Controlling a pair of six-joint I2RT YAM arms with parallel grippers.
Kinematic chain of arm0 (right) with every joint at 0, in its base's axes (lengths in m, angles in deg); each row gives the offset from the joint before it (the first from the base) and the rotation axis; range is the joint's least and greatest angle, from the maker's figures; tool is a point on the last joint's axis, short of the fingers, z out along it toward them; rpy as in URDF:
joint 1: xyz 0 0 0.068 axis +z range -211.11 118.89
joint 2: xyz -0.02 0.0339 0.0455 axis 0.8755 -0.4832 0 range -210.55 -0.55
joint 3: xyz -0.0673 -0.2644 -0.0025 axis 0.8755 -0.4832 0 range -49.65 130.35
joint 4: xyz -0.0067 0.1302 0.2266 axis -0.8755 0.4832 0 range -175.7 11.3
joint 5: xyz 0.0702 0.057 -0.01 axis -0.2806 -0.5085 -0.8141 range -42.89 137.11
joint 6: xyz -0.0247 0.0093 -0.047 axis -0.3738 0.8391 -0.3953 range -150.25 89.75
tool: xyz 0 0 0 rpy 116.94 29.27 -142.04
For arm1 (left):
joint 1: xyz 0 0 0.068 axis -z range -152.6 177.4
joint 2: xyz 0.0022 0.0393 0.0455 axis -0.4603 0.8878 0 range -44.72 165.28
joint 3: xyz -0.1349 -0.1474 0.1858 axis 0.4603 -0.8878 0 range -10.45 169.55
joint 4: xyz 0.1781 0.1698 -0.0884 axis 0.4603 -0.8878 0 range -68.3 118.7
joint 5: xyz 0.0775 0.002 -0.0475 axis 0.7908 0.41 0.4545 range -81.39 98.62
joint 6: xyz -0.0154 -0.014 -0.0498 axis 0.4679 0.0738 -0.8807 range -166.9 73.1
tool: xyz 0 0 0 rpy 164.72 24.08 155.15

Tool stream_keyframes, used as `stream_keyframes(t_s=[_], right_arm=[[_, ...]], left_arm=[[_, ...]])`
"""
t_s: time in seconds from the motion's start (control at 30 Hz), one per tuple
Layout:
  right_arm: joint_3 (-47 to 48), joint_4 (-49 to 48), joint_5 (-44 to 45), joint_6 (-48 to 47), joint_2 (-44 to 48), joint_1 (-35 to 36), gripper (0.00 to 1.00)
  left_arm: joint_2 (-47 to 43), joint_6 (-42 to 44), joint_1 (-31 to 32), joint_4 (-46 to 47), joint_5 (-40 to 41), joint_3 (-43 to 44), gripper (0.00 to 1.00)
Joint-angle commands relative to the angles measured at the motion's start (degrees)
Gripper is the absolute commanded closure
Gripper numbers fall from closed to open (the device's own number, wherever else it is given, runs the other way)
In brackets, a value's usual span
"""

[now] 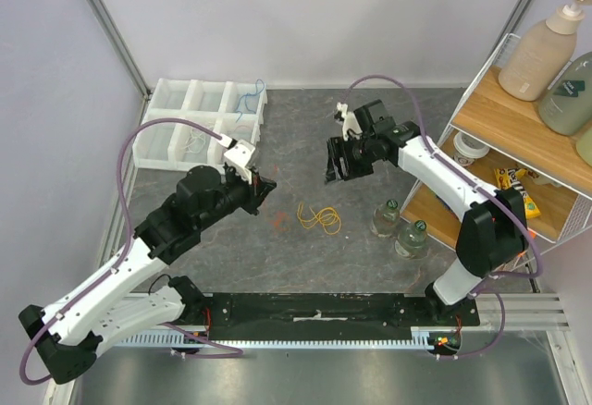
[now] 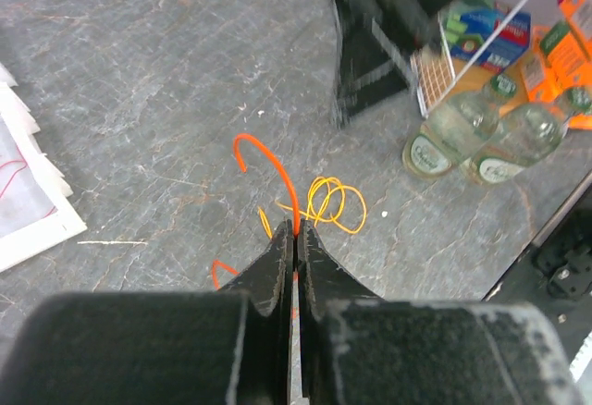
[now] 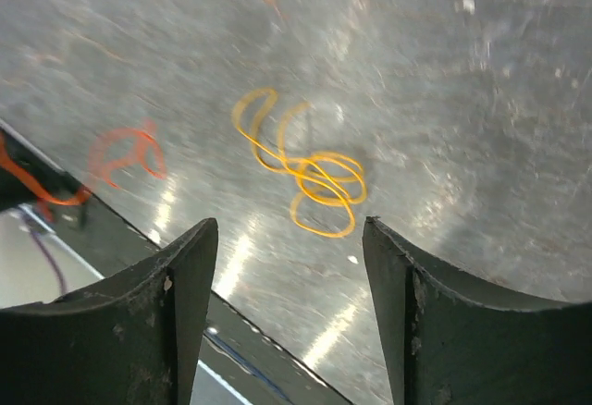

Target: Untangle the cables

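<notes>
**Inspector:** State of the left claw (image 2: 296, 236)?

**Examiner:** It was closed tight on an orange cable (image 2: 268, 160). The strand rose from between the tips in a hooked arc above the desk (image 2: 139, 72).

**Inspector:** And on the desk beside it?

**Examiner:** An orange-red loop (image 3: 125, 151) lay flat just beside that claw. Whether it joined the held strand could not be determined.

**Inspector:** Beyond that?

**Examiner:** The yellow cables (image 1: 319, 217) lay in a tangle of several overlapping loops on the desk between the two arms. They were just past the left claw's tips, and neither claw touched them.

**Inspector:** The right claw (image 3: 289, 229)?

**Examiner:** Its jaws stood wide apart with nothing between them. It was raised above the desk on the far side of the yellow tangle, which showed between its fingers in the wrist view.

**Inspector:** Other items?

**Examiner:** Two clear bottles (image 1: 400, 227) with green caps stood upright to the right of the tangle. At the far left corner sat a white compartment tray (image 1: 153, 141), with a blue cable (image 1: 250, 100) at its far right compartment.
</notes>
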Motion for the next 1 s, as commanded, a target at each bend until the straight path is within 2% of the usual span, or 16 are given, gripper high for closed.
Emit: stream_keyframes(t_s=[0.0, 0.2, 0.33, 0.43, 0.63, 0.73, 0.87, 0.97], right_arm=[[-8.07, -1.02, 3.76, -6.29, -2.76, 1.79, 0.28], [-9.85, -2.88, 19.12, -8.40, -6.28, 9.70, 0.26], [-10.90, -4.37, 21.77, -7.35, -9.61, 10.68, 0.28], [-11.78, -6.30, 21.69, -6.91, -10.33, 11.47, 0.38], [-13.36, -9.83, 20.28, -4.98, -10.59, 12.61, 0.70], [-13.89, -10.00, 19.76, -4.80, -10.86, 13.23, 0.84], [-14.68, -10.27, 19.67, -4.71, -8.93, 13.49, 1.00], [-14.94, -9.92, 18.97, -4.19, -6.29, 13.41, 1.00]], left_arm=[[0.04, -8.24, -0.02, -5.28, 4.38, 7.79, 0.98], [-0.93, -14.31, 0.07, -12.22, 8.77, 15.43, 0.98], [-0.23, -17.56, -0.02, -17.23, 15.44, 20.71, 0.98], [1.96, -18.01, -0.02, -20.31, 16.25, 24.14, 0.98], [9.34, -17.84, -1.24, -26.20, 19.15, 31.35, 0.98], [12.86, -16.78, -8.16, -25.51, 15.39, 35.04, 0.98], [17.78, -21.07, -23.63, -22.70, 2.38, 37.68, 0.98], [20.42, -23.54, -30.32, -19.19, 3.49, 38.13, 0.98]])
